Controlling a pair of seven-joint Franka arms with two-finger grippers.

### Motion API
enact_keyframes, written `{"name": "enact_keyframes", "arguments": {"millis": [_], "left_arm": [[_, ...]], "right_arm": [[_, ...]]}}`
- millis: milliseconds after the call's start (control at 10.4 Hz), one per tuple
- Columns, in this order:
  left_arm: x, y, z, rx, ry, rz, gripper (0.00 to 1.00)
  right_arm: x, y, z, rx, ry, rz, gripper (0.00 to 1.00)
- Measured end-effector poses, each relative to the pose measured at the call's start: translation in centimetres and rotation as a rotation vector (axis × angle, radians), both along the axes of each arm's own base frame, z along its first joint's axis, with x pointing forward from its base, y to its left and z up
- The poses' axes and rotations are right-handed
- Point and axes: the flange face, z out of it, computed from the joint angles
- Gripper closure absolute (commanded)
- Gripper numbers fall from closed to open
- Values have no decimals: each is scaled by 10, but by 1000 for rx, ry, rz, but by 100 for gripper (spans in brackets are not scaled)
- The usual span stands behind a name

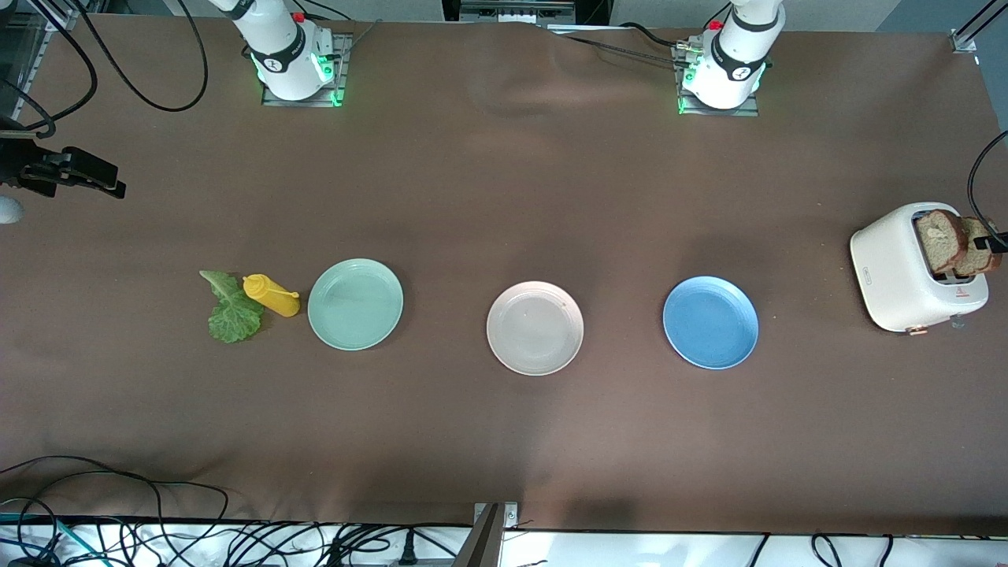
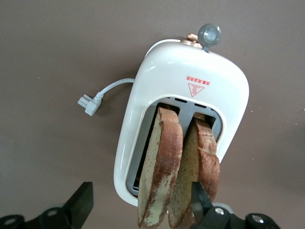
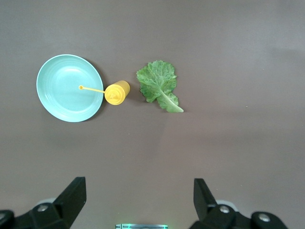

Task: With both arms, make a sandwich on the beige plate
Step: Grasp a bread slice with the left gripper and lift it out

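The beige plate [image 1: 535, 327] lies bare at the table's middle. Two brown bread slices [image 1: 941, 239] [image 1: 983, 246] stand up out of a white toaster [image 1: 898, 272] at the left arm's end. In the left wrist view my left gripper [image 2: 141, 188] is open and straddles only the left slice; one finger [image 2: 201, 200] sits against the outer slice and the other finger [image 2: 82, 200] is clear of the toaster [image 2: 190, 71]. A green lettuce leaf [image 1: 231, 307] [image 3: 158, 86] lies at the right arm's end. My right gripper [image 1: 94, 177] [image 3: 138, 183] hangs open and empty above the table there.
A yellow squeeze bottle [image 1: 272, 295] [image 3: 116, 92] lies between the lettuce and a mint-green plate [image 1: 355, 303] [image 3: 66, 88]. A blue plate [image 1: 710, 321] sits between the beige plate and the toaster. The toaster's short cord and plug [image 2: 90, 102] lie on the cloth.
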Motion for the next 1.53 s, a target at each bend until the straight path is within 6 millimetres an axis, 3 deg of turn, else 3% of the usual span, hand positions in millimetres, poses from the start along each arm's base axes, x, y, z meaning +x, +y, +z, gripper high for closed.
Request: {"name": "enact_keyframes", "arguments": {"millis": [96,479,862,1054,1533], "left_arm": [[-1,1,-2,-1,3,3,27],[-2,3,-5,-3,8,6,99],[1,-1,-2,-1,1,-2,100],[5,-8,13,6,-19,-16,100],[-1,-59,127,6,-90,-78,100]], "right_arm": [[0,0,0,0,0,0,0],[0,0,0,0,0,0,0],[0,0,0,0,0,0,0],[0,0,0,0,0,0,0],[0,0,0,0,0,0,0]]}}
